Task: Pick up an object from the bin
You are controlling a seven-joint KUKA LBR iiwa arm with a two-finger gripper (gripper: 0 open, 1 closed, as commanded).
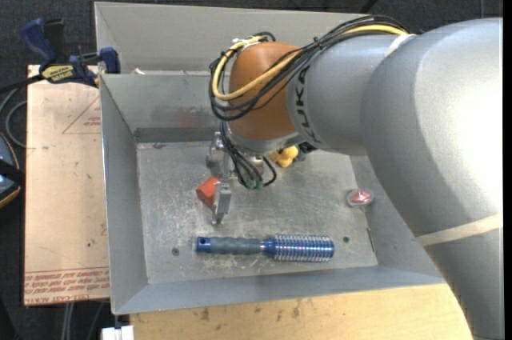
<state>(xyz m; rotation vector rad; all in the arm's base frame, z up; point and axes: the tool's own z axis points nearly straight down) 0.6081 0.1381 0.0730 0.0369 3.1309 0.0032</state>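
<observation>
Presently in hand: the approach. The tool point(221, 201) is low in the bin point(120, 194), its tip just beside a small red-orange block point(207, 190) on the floor, somewhat toward the view's left.
Tool state: I cannot tell whether it is apart or together, and nothing can be seen clamped in it.
Block: small and chunky, with flat faces, hard edges and a matte surface. It is touching or nearly touching the tool; I cannot tell which.
Next move, as I judge: centre over the block, close on two flat faces, then lift straight up clear of the walls.
Brush point(264, 247): blue and long, lying flat near the front wall, smooth handle to the view's left, ribbed bristly head to its right.
Yellow thing point(286, 158): partly hidden under the wrist, shape unclear.
Pink thing point(359, 198): tiny and glossy, near the right wall, well apart from the tool.
Bin surface: grey sheet metal with sloped walls and a scuffed, scratched floor.
</observation>
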